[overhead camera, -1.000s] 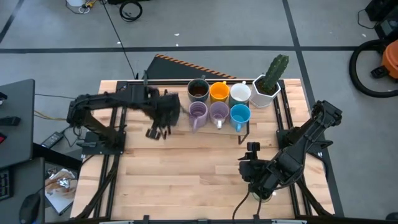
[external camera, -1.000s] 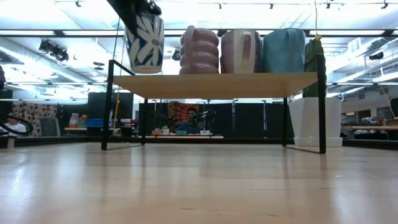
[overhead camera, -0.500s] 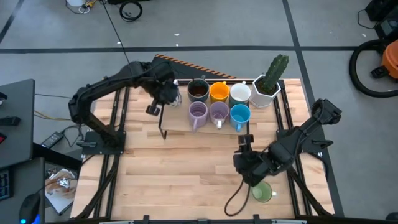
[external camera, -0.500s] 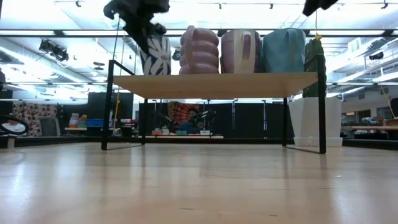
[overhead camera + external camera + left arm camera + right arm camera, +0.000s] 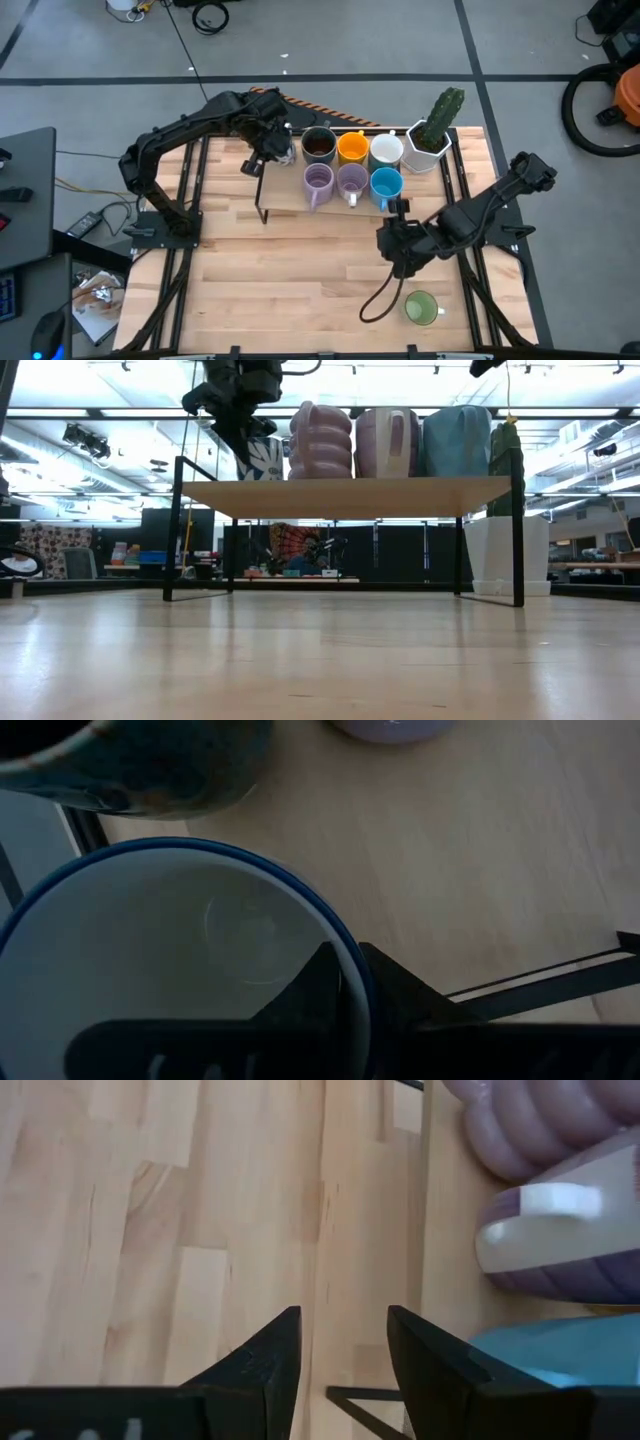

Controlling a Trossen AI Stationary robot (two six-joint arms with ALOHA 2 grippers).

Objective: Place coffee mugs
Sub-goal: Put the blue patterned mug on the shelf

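The left gripper (image 5: 279, 150) is pinching the rim of a white mug with a blue edge (image 5: 180, 960), one finger (image 5: 320, 990) inside the cup, and is carrying it over the back left corner of the raised shelf (image 5: 285, 185), just beside the dark brown mug (image 5: 319, 146). That grip is keeping the mug upright for setting down in the free slot. Six mugs are standing on the shelf in two rows, next to a cactus pot (image 5: 428, 140). The right gripper (image 5: 400, 222) is hovering near the shelf's front right corner, fingers parted and holding nothing. A green mug (image 5: 421, 307) is waiting on the table (image 5: 280, 290) near the front edge.
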